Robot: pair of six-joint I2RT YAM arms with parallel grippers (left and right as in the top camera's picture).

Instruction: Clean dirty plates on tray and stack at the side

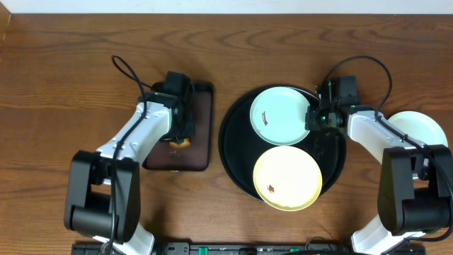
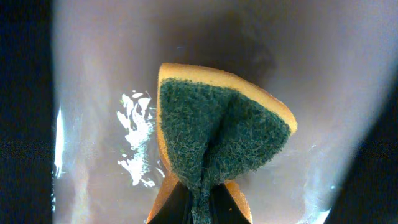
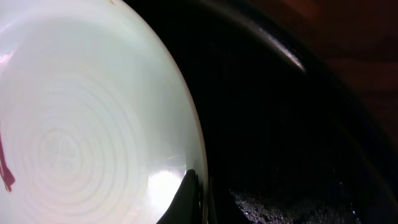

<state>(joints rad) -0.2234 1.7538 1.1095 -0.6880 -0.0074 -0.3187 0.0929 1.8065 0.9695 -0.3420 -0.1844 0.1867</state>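
The round black tray (image 1: 235, 149) holds a pale mint plate (image 1: 279, 117) at the back and a pale yellow plate (image 1: 288, 177) at the front, each with a small dark smudge. A third pale plate (image 1: 419, 130) lies on the wood at the far right, partly behind my right arm. My right gripper (image 1: 312, 117) is shut on the mint plate's right rim. In the right wrist view the fingers (image 3: 202, 202) pinch that rim, with the plate (image 3: 81, 124) to the left and the tray (image 3: 286, 106) to the right. My left gripper (image 1: 180, 137) is shut on a green and orange sponge (image 2: 217, 134).
A rectangular dark brown tray (image 1: 199, 113) lies left of the black tray, under my left gripper; its wet glossy floor (image 2: 112, 74) shows in the left wrist view. Bare wood tabletop (image 1: 64, 85) spreads to the left and back.
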